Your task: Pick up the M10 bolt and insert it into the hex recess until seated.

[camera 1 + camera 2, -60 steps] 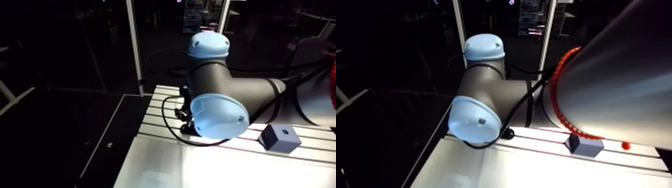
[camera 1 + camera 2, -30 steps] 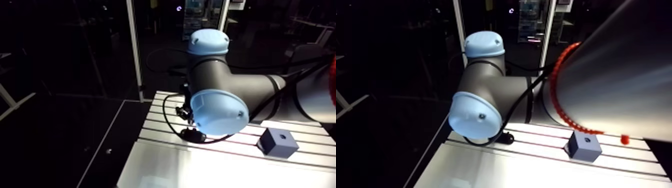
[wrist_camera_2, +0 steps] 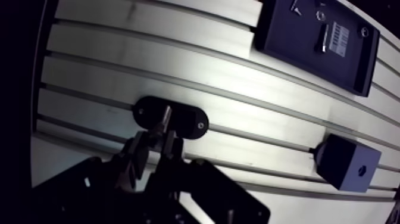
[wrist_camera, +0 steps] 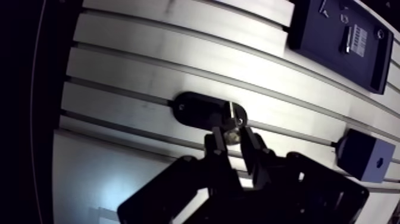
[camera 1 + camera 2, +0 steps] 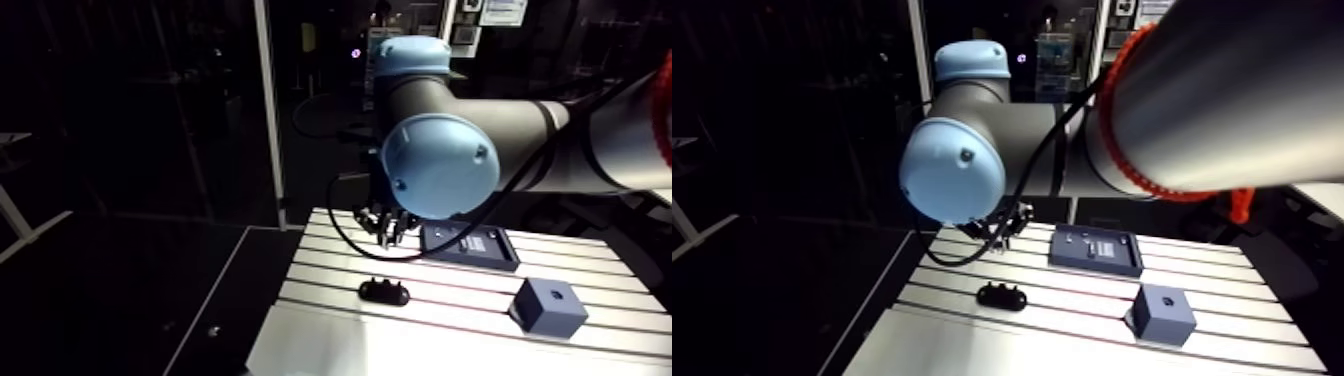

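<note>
**Bolt pinched in the gripper, over the black plate**

In the wrist view the gripper [image 4: 233, 140] has its two fingers [image 4: 215, 142] closed on the bolt [image 4: 231, 116]. The head sits between the fingertips and the thin shank points out ahead of them. The bolt shows against one end of a black oval plate [image 4: 195, 109] that lies flat along one of the slots of the tabletop [image 4: 137, 71].

Beside the gripper, apart from the plate, stands a blue-grey block [image 4: 362, 156] with a small hole in its top face. Whether the hole is hexagonal is too small to tell. Well ahead, near the far edge of the tabletop, lies a dark flat tray [image 4: 342, 39] with a few small parts and a white label.

In the arm view the gripper hangs clear above the tabletop, between the plate and the tray.
</note>
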Robot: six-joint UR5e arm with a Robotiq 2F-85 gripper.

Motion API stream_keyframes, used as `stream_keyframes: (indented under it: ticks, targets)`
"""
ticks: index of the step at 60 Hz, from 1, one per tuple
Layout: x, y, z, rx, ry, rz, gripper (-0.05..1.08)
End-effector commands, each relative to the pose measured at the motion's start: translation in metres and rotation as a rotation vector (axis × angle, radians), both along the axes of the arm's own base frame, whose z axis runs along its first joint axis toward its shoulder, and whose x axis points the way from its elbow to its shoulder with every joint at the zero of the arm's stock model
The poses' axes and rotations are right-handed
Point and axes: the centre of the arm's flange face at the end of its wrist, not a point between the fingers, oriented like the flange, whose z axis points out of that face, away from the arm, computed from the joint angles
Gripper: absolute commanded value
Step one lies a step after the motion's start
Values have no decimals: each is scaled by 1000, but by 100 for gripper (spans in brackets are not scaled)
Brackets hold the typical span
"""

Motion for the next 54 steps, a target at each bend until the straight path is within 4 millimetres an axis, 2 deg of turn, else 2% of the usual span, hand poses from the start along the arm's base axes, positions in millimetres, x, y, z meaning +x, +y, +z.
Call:
stream_keyframes:
  ticks: [1, 20, 26, 33, 43, 54]
  targets:
    - [-3, 0, 24, 14, -28, 42, 78]
    - [-14, 3, 53, 22, -75, 43, 78]
    - [-18, 11, 67, 39, -89, 28, 78]
    - [-21, 16, 72, 59, -108, 44, 78]
    - [-32, 39, 90, 77, -106, 33, 78]
    - [-40, 53, 109, 81, -144, 57, 78]
